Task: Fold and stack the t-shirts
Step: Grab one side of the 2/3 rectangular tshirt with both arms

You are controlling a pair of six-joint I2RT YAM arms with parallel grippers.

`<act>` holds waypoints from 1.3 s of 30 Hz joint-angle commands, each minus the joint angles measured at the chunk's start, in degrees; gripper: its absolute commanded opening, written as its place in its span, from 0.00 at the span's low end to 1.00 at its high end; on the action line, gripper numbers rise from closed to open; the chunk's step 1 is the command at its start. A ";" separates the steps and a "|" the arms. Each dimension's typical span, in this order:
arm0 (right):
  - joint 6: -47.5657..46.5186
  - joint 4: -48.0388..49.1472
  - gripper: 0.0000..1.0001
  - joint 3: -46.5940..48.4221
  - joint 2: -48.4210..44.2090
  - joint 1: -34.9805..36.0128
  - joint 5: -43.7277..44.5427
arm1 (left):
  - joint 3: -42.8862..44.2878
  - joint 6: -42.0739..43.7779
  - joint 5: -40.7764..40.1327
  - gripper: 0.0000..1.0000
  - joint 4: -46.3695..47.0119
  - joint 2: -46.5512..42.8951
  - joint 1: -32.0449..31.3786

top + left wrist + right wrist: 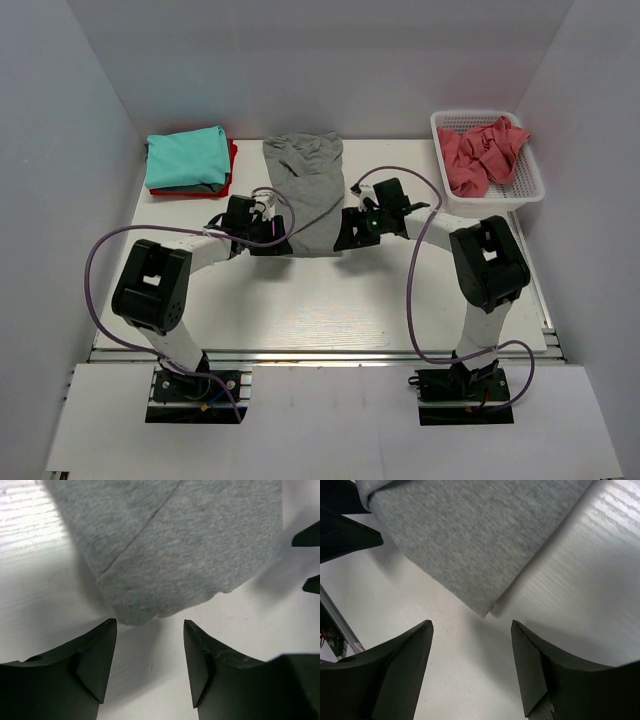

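A grey t-shirt (308,188) lies folded into a long strip in the middle of the table, its near hem toward the arms. My left gripper (272,238) sits at the hem's left corner and my right gripper (350,232) at its right corner. In the left wrist view the left gripper (149,625) is open, with the grey cloth (190,545) just beyond its tips and only bare table between them. The right gripper (471,626) is open too, the hem corner of the grey shirt (470,535) just ahead of it. A folded teal t-shirt (185,158) rests on a red one (232,163) at the back left.
A white mesh basket (530,190) at the back right holds crumpled coral-pink t-shirts (482,152). Purple cables loop over both arms. Grey walls close in the table on the left, back and right.
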 commanded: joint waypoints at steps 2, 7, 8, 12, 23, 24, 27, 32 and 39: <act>0.69 4.18 0.68 3.02 3.51 0.76 -2.98 | 2.62 3.85 1.77 0.62 4.16 2.05 -1.04; 2.27 5.33 0.58 4.34 7.11 1.38 -4.12 | 2.63 4.47 1.15 0.47 4.24 2.76 -1.05; 2.54 5.42 0.56 4.60 7.39 1.46 -4.38 | 2.63 5.08 1.15 0.43 4.25 3.28 -1.05; 3.51 8.56 0.31 3.28 7.83 1.64 -4.21 | 2.63 5.09 1.68 0.24 6.00 3.82 -1.58; 0.52 -9.86 0.00 8.11 -1.29 1.11 10.11 | 4.91 3.77 -11.06 0.00 -6.20 -7.42 -1.58; 0.17 -10.91 0.00 7.77 -3.23 1.03 10.99 | 4.91 2.90 -11.76 0.00 -8.48 -10.48 -1.58; -0.01 -14.78 0.00 4.35 -7.89 0.94 13.46 | 2.29 1.49 -10.20 0.00 -11.73 -13.58 -1.58; 1.22 -16.90 0.00 -3.04 -8.78 1.29 8.81 | -5.53 -2.02 -1.08 0.00 -13.50 -14.90 -1.58; -0.97 -19.18 0.00 -3.42 -13.26 1.90 2.82 | -3.80 -0.01 8.80 0.00 -19.30 -14.98 -3.24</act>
